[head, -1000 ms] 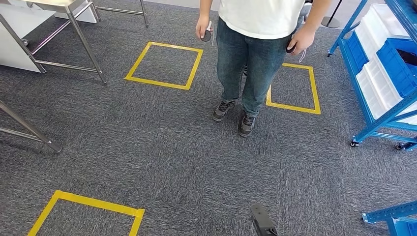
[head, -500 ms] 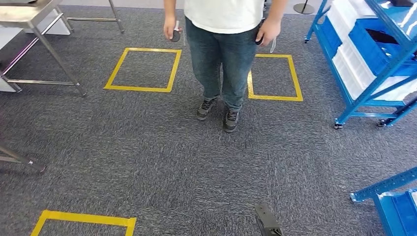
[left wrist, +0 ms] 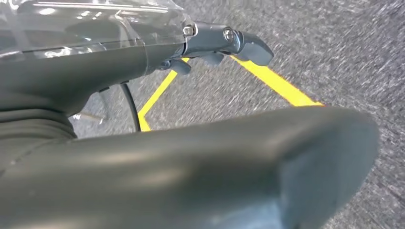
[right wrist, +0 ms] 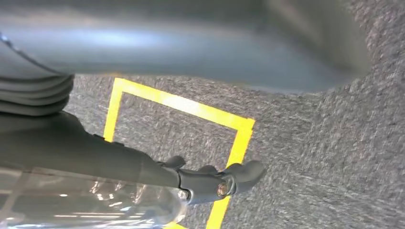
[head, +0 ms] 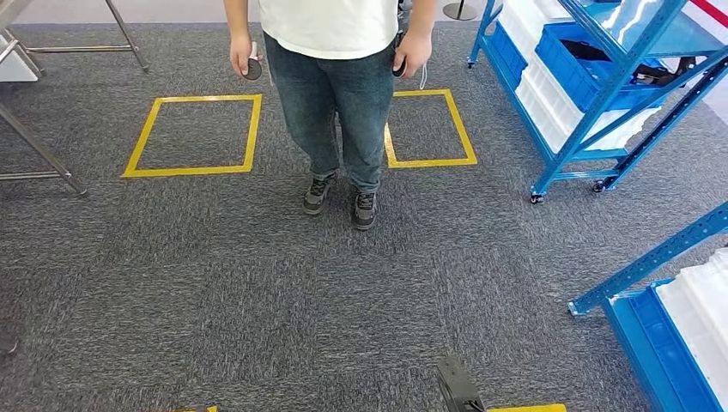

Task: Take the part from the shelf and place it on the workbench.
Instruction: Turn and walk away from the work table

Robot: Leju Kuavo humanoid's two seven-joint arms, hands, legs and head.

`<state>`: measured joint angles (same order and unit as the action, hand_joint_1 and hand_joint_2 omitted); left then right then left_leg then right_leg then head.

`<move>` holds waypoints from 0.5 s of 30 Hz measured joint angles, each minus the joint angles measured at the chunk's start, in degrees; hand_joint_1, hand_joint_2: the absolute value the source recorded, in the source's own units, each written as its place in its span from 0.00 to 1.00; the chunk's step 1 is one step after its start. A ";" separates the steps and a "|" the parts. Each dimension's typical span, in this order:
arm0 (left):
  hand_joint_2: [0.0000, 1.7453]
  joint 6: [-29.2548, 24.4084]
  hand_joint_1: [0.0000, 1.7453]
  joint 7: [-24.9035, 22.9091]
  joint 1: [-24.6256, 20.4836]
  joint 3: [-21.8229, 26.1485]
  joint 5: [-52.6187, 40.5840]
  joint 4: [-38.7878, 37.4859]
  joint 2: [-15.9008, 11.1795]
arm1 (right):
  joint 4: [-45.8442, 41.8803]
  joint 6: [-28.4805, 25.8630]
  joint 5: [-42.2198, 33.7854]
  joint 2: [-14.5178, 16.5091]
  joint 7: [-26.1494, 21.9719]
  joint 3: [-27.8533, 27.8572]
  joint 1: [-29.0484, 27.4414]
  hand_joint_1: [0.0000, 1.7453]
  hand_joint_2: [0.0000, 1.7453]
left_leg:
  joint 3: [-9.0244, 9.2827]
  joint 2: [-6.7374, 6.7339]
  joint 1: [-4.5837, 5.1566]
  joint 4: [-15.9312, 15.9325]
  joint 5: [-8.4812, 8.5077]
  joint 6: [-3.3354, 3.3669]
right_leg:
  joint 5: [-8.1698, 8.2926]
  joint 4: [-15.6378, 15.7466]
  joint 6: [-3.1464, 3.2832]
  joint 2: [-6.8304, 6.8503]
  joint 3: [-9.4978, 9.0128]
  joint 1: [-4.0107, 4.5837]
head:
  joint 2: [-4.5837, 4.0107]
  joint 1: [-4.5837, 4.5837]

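A: Fingers first. What are they doing?

B: On the left hand [left wrist: 210, 71] the dark fingers [left wrist: 248, 45] are stretched out with nothing in them, and the thick grey thumb [left wrist: 239, 162] lies well apart from them. The right hand [right wrist: 191, 157] is the same: fingers [right wrist: 239, 176] held out straight, bare, thumb [right wrist: 191, 43] set apart. Both hands hang over grey carpet [head: 215, 283] crossed by yellow tape lines [left wrist: 277, 83].

A: And the part to be fetched?

B: I cannot pick out the part itself. The blue shelf [head: 601, 103] stands ahead on the right, carrying blue bins [head: 584, 73] and white bins [head: 549, 94]; something dark lies in one blue bin, too small to tell what it is.

A: Anything else around?

B: A person [head: 335, 103] in jeans and a white shirt stands ahead, a small dark object in each hand, between two yellow taped squares [head: 193, 136]. Metal table legs [head: 43, 154] show at the far left, and a second blue rack [head: 661, 318] sits near on the right
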<state>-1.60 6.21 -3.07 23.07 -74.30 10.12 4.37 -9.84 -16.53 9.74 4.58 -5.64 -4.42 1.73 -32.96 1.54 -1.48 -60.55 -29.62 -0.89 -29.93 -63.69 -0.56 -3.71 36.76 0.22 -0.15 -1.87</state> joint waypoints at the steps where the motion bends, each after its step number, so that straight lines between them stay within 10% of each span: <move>1: 0.00 0.00 0.00 0.00 0.00 0.02 -0.04 0.02 0.01 | 0.00 0.08 -0.02 0.04 -0.16 0.03 0.13 0.00 0.00 | 0.01 -0.75 0.10 0.00 -0.06 0.18 | -1.66 -3.38 -0.16 1.35 1.73 -0.02 | 0.00 -0.34; 4: 0.00 -0.01 0.00 0.03 -0.02 0.05 -0.13 0.04 0.01 | 0.00 0.64 -0.17 0.06 -0.68 0.10 0.24 0.00 0.00 | 0.10 -3.05 0.24 -0.01 -0.33 0.42 | -4.38 -12.16 -0.52 2.73 6.46 -0.43 | 0.00 -0.81; 9: 0.00 0.44 0.00 1.90 -0.55 0.08 0.73 0.19 -0.09 | 0.00 2.46 -0.49 0.18 -1.20 0.25 0.38 0.00 0.00 | 0.93 -5.88 0.47 -0.05 -1.19 -0.35 | 2.68 2.03 -0.57 6.21 -0.32 -0.20 | 0.00 -1.82; 12: 0.00 0.63 0.00 3.52 -1.12 0.37 2.40 0.37 -0.24 | 0.00 3.99 -0.92 0.34 -1.72 0.56 0.25 0.00 0.00 | 1.49 -6.98 0.57 0.31 -1.48 -1.13 | 2.48 3.34 -0.03 5.93 -0.89 0.30 | 0.00 -1.31; 15: 0.00 -0.19 0.00 4.89 -1.70 0.83 4.03 0.79 -0.31 | 0.00 4.95 -1.06 0.33 -2.25 1.00 0.05 0.00 0.00 | 0.71 -4.75 0.29 -2.63 -3.62 -1.73 | 2.55 3.80 1.12 4.58 -1.43 0.02 | 0.00 -0.71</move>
<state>-1.79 11.10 -4.76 23.90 -70.27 10.91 4.06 -9.84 -11.59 8.68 4.91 -7.89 -3.42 1.78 -32.24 -3.20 -1.19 -63.18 -33.25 -2.61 -27.39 -59.88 0.56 0.87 35.33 0.24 -0.15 -2.58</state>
